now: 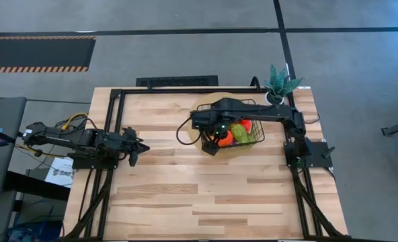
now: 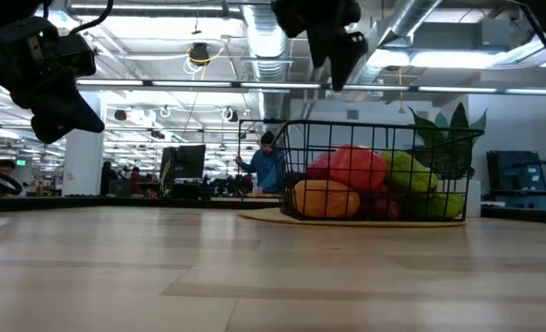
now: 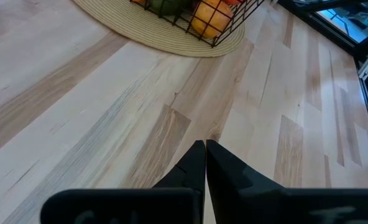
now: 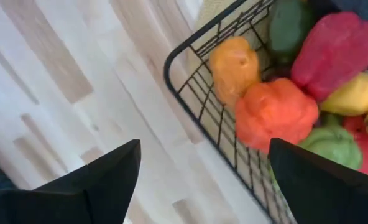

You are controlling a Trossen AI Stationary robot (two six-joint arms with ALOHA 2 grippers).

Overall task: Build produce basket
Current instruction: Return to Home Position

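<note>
**Right gripper hangs empty over the filled wire basket**

Clock directions follow the high view, with 12 o'clock at the table's far edge. The right gripper [image 1: 212, 145] hangs with its fingers spread wide and nothing between them. It is above the 7 o'clock corner of the black wire basket [image 2: 374, 123], and in the low view it is well clear of the rim.

The single basket sits on one round tan mat [image 3: 171, 37], at about 1 o'clock from the middle of the wooden table [image 1: 185, 195]. All the toy produce [image 1: 238, 132] in sight lies inside it, piled together.

The right wrist view lets these pieces be counted:
- one orange-yellow piece [image 4: 234, 65] against the wire wall
- one lobed orange piece [image 4: 274, 112] touching it
- one large red pepper [image 4: 336, 50]
- one yellow piece [image 4: 352, 96], with a second only partly seen
- two green pieces, one of them at [image 4: 289, 25]

Anything deeper in the pile is hidden.

One potted plant [image 1: 280, 84] stands at the basket's 2 o'clock, near the table corner.

The left gripper [image 3: 204, 146] waits at 9 o'clock, well apart from the basket. Its fingers are pressed together on nothing, over bare wood.
</note>
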